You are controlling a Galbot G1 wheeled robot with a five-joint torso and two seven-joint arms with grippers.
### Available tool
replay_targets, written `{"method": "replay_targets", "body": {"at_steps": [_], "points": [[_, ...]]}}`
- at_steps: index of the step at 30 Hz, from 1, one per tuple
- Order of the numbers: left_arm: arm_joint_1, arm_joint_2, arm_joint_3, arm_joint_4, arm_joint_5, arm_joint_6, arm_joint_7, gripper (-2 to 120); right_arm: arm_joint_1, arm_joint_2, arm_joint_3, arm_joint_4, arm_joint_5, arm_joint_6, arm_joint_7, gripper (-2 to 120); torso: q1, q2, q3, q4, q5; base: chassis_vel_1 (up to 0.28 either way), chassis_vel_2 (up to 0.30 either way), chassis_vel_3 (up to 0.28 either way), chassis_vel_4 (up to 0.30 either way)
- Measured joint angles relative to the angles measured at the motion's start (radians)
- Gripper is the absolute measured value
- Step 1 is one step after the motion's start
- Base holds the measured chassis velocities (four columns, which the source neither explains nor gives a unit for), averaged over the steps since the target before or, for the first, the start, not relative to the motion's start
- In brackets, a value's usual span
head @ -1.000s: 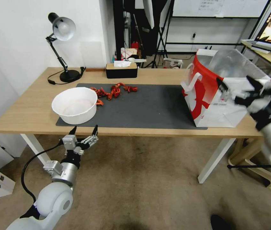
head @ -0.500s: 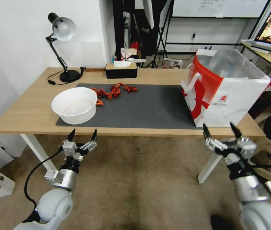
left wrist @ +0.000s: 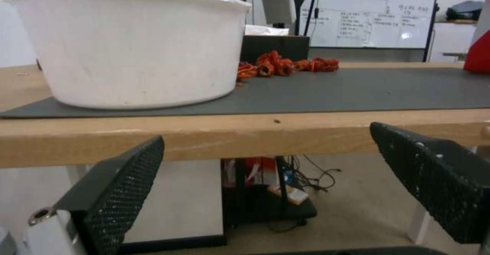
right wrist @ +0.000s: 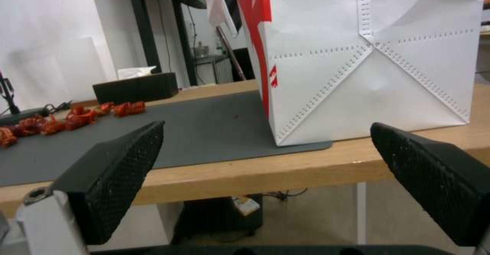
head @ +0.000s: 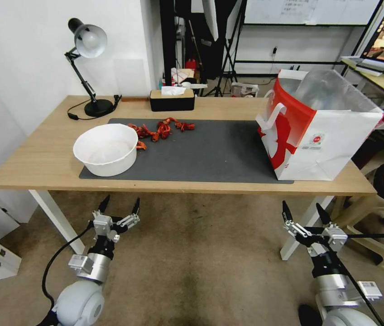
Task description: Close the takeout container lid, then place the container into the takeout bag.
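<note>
Bag: small grey print along the top edge of its white side in the right wrist view, partly cut off, digits read roughly "010-58103931"; the line above it is unreadable. Small round red logo with tiny lines under it on the bag in the head view, illegible. Whiteboard handwriting illegible.

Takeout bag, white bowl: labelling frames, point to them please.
takeout bag [head: 332, 149], head view, white front panel.
white bowl [head: 106, 156], head view, outer wall.
</note>
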Motion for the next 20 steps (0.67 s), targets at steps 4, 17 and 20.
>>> {"method": "replay_targets", "body": {"at_steps": [4, 17, 20], "points": [[0.004, -0.003, -0.002, 0.002, 0.004, -0.007, -0.007, 100, 0.005, 0.0, -0.002, -0.004, 0.003, -0.002, -0.002, 100, 0.0, 0.0, 0.0, 0.0001, 0.0001, 0.0, 0.0, 0.0, 0.0], [0.005, -0.004, -0.004, 0.003, 0.005, -0.01, -0.012, 100, 0.008, -0.002, -0.002, -0.004, 0.007, -0.009, -0.002, 100, 0.0, 0.0, 0.0, 0.0, 0.0, 0.0, 0.0, 0.0, 0.0], [0.005, -0.004, -0.004, 0.002, 0.005, -0.01, -0.012, 100, 0.008, -0.002, -0.002, -0.003, 0.007, -0.01, -0.002, 100, 0.0, 0.0, 0.0, 0.0, 0.0001, 0.0, 0.0, 0.0, 0.0]]}}
